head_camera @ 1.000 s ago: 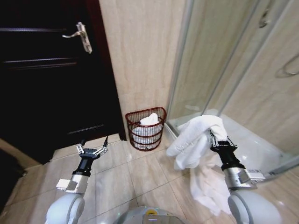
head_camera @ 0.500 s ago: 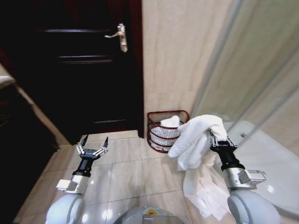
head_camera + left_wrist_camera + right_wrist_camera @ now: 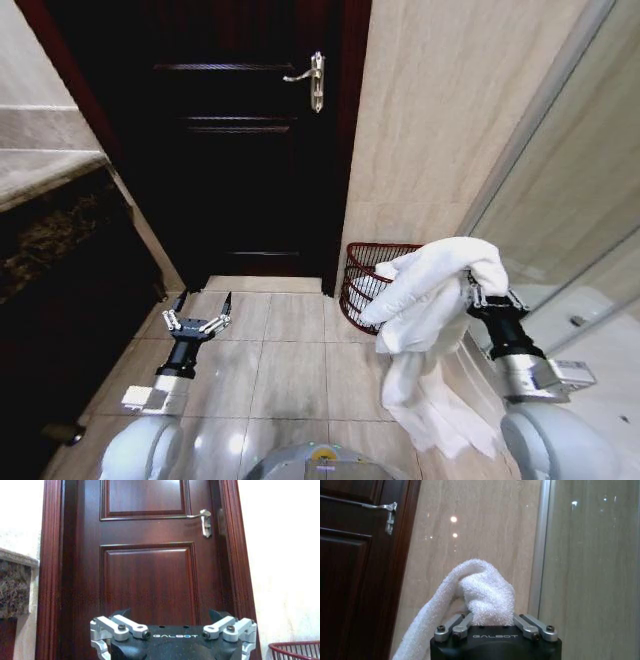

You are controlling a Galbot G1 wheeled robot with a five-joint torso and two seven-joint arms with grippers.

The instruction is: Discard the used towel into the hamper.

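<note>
The used towel [image 3: 432, 300], white and bulky, hangs from my right gripper [image 3: 474, 290], which is shut on its upper fold at about waist height; its tail droops toward the floor. In the right wrist view the towel [image 3: 481, 590] bulges up between the fingers. The hamper [image 3: 362, 282], a dark red wire basket, stands on the floor against the beige wall right of the door, and the towel hides its right half. Its rim [image 3: 295, 648] also shows in the left wrist view. My left gripper [image 3: 204, 299] is held open and empty over the floor tiles, left of the hamper.
A dark wooden door [image 3: 240, 150] with a metal handle [image 3: 312, 78] is closed straight ahead. A stone counter [image 3: 50, 170] juts in at the left. The glass shower wall [image 3: 580, 210] runs along the right. Beige floor tiles [image 3: 290, 370] lie open between arms.
The camera has swung left: door, wall and hamper have slid right in the picture and a counter came in. The hamper now sits partly behind the towel. The left arm keeps its pose; the right has moved slightly up and outward.
</note>
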